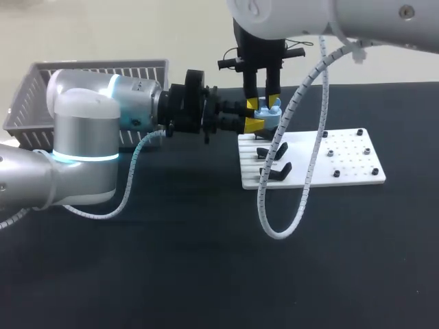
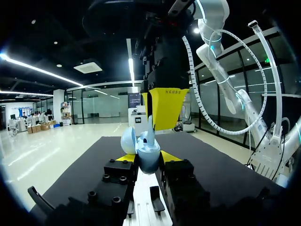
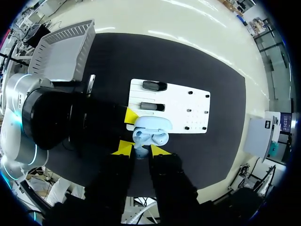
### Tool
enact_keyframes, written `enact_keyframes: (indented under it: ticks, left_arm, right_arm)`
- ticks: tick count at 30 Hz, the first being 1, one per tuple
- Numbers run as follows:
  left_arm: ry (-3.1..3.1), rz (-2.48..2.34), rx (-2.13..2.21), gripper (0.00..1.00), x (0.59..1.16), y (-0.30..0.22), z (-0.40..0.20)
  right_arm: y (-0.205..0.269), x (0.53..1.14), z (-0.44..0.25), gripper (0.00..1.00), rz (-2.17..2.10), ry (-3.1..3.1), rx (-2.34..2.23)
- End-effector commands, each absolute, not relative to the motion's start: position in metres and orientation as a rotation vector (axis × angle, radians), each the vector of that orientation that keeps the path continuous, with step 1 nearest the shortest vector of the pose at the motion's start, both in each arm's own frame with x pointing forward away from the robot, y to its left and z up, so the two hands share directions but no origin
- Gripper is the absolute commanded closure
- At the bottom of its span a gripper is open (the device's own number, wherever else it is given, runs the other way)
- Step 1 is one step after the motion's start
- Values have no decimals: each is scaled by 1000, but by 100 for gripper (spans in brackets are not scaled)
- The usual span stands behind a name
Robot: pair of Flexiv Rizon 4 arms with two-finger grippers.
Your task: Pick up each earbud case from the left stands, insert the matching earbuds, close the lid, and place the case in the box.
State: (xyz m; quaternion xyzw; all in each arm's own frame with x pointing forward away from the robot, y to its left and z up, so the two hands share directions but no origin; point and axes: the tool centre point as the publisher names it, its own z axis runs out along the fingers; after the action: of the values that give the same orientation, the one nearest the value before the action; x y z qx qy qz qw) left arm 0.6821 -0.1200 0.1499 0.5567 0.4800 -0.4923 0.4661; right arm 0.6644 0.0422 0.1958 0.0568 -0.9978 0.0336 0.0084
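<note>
above the white board (image 1: 346, 163), left claw (image 2: 148, 159) clamping open blue earbud case (image 2: 145, 148)

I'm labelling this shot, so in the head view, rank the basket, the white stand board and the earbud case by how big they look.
1. Basket, though the left arm hides part of it.
2. White stand board, not far behind.
3. Earbud case, by far the smallest.

The black table (image 1: 206, 274) bears a white stand board (image 1: 353, 175) and, seemingly at its far-left corner, a grey basket (image 1: 103, 70).
</note>
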Motion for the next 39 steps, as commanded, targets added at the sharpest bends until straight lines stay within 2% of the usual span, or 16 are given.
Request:
enact_keyframes:
  ticks: [1,35,36,37,39]
  left_arm:
    - [1176,-1202,1361,100,680,-120,149]
    - [1176,-1202,1361,100,680,-120,149]
    - [1176,-1202,1361,100,680,-120,149]
    - [1176,-1202,1361,100,680,-120,149]
    - [1176,-1202,1361,100,680,-120,149]
  right_arm:
    - [42,668,195,100,106,-3114,173]
    - [42,676,183,100,109,-3094,146]
    - [42,675,183,98,109,-3095,143]
    - [42,675,183,75,110,-3096,138]
    - [41,675,184,51,111,-3097,132]
